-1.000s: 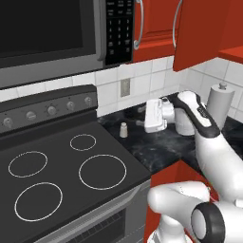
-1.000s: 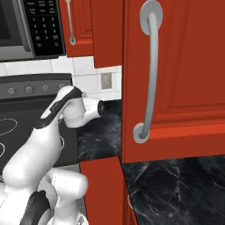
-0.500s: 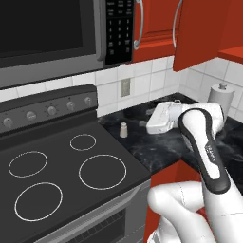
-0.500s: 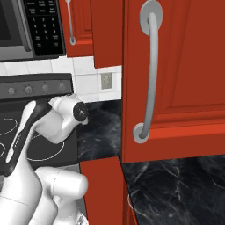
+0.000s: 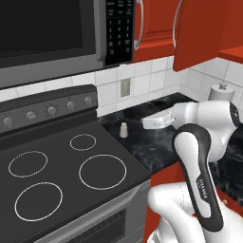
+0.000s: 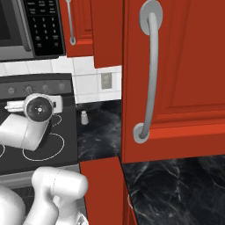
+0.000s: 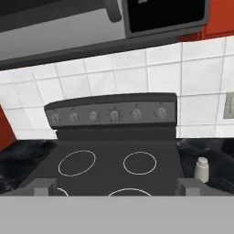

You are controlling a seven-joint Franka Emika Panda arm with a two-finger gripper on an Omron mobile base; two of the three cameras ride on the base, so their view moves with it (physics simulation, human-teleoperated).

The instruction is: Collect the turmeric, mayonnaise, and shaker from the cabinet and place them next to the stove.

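The shaker (image 5: 124,129) stands upright on the black marble surface (image 5: 156,147) just right of the stove (image 5: 61,171), at centre frame in the left base view and lower right in the hand view. The hand (image 5: 148,123) hovers empty left of it, fingers (image 7: 44,186) spread apart. The red cabinet (image 6: 176,74) door fills the right base view's right side.

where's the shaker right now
The shaker stands upright on the dark counter just right of the stove, below the wall outlet, apart from the open hand.
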